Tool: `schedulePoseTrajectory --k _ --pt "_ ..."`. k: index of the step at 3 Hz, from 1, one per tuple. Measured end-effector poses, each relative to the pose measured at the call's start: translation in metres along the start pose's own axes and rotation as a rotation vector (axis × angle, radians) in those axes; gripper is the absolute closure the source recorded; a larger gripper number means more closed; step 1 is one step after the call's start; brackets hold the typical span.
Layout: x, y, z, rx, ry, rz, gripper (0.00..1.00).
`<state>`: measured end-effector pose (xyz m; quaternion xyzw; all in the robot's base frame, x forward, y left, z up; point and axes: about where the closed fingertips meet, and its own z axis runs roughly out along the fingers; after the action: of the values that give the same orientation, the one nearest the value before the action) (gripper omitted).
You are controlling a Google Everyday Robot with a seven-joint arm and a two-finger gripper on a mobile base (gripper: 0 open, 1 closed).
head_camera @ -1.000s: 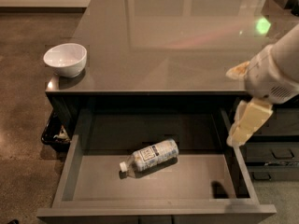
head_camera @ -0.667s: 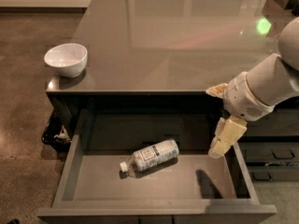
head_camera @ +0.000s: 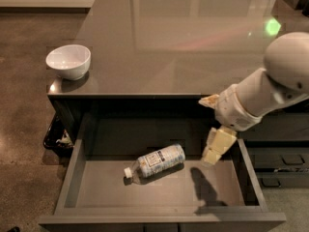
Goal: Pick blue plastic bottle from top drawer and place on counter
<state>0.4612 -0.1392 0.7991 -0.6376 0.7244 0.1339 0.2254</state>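
The blue plastic bottle lies on its side on the bottom of the open top drawer, with its white cap pointing to the front left. My gripper hangs over the right part of the drawer, to the right of the bottle and above it, not touching it. Its cream fingers stand apart with nothing between them. The white arm reaches in from the right. The glossy dark counter lies behind the drawer.
A white bowl stands on the counter's front left corner. Smaller handled drawers sit at the right, below the arm. A black object lies on the floor left of the drawer. A green light spot reflects on the counter.
My gripper has moved left and down from the drawer's right edge to a spot over the drawer, closer to the bottle. The bottle has not moved.
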Motion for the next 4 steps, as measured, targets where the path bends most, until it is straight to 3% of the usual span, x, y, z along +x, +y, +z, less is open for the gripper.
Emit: schedulePoseTrajectory --k 2,4 --pt "-0.024 0.003 0.083 -0.106 -0.131 -0.079 0.00" --pt "-0.028 0.018 0.133 -0.174 -0.248 -0.131 0.00"
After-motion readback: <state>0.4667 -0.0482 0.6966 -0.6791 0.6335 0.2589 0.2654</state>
